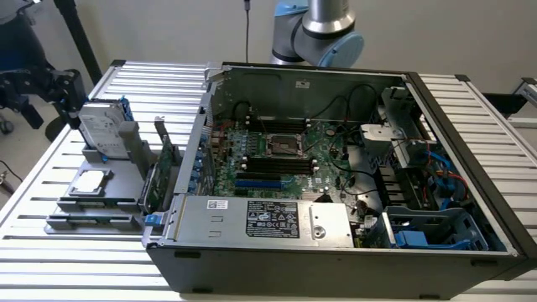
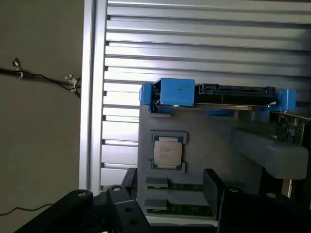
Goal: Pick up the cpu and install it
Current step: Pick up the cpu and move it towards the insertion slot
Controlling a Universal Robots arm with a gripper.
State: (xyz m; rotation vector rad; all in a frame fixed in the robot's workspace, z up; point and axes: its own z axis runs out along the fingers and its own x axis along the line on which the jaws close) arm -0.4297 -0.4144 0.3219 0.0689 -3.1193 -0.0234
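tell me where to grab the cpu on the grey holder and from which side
Take the cpu by two opposite thin edges, coming straight down from above. It lies flat, metal top up, in a shallow pocket of the grey holder, so only the rim offers opposing faces; the upright hard drive near it likely blocks a sideways approach.

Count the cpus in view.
1. The cpu lies flat in a recess of the grey holder, on the exterior view's left of the case. Others may be hidden inside the case.
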